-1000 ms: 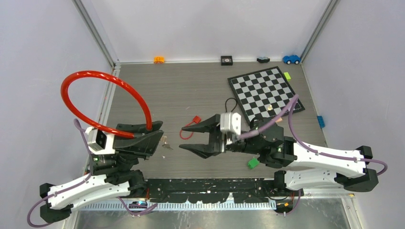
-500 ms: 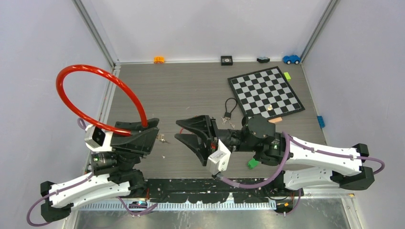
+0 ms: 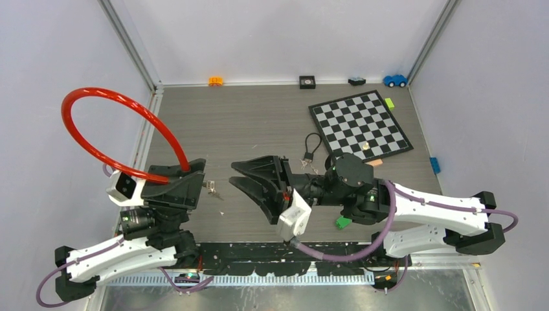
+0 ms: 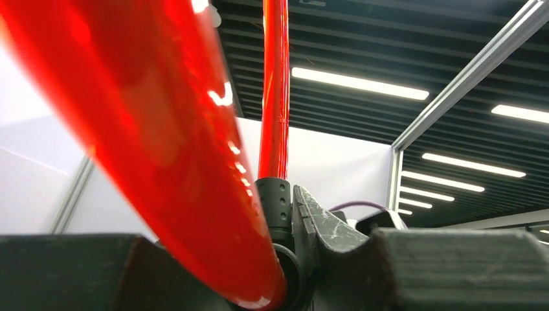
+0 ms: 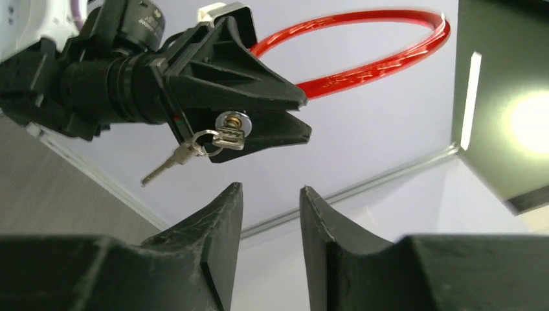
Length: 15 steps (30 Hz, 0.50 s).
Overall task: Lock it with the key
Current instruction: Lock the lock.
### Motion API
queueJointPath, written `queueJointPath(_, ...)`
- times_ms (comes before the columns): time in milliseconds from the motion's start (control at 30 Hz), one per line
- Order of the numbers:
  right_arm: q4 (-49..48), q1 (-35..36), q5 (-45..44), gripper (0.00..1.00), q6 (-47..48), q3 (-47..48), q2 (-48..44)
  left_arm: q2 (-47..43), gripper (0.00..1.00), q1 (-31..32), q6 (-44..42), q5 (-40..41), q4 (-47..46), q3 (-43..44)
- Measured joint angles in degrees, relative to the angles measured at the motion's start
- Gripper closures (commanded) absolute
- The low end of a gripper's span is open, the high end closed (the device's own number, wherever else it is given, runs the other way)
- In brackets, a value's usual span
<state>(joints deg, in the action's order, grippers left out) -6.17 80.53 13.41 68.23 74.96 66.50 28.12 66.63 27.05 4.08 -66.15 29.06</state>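
My left gripper (image 3: pixel 201 179) is shut on the black body (image 4: pixel 278 201) of a lock with a red cable loop (image 3: pixel 90 92) that arches up and to the left. A key (image 5: pixel 230 137) sits in the lock's round keyhole, facing right, with a ring and a second key (image 5: pixel 165 166) dangling from it. The key (image 3: pixel 210 186) shows just past the left fingertips in the top view. My right gripper (image 3: pixel 233 173) is open, empty, and points left at the key from a short gap away. In the right wrist view its jaws (image 5: pixel 270 191) stand apart below the key.
A chessboard (image 3: pixel 359 123) lies at the back right. A small black padlock with a cable loop (image 3: pixel 311 150) lies near its corner. A green block (image 3: pixel 342 221) sits by the right arm. Small toys (image 3: pixel 215 81) line the back wall.
My right gripper has rolled over, moved left toward the left gripper and narrowed its jaws. The left gripper has shifted slightly left with the lock.
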Motion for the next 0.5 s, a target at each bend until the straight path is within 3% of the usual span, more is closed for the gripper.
queueJointPath(100, -4.33, 0.17, -4.11, 0.68, -12.94, -1.09, 0.04, -0.70, 1.00, 0.00, -0.04, -0.07, 0.15, 0.00)
queueJointPath(300, -12.70, 0.37, -16.50, 0.64, -49.55, -3.08, -1.97, -3.41, 1.00, 0.00, -0.55, -0.20, 1.07, 0.00)
queueJointPath(500, -10.80, 0.35, -22.29, 0.60, -84.98, -0.74, -1.55, -4.90, 1.00, 0.00, -1.27, -0.61, 3.69, 1.07)
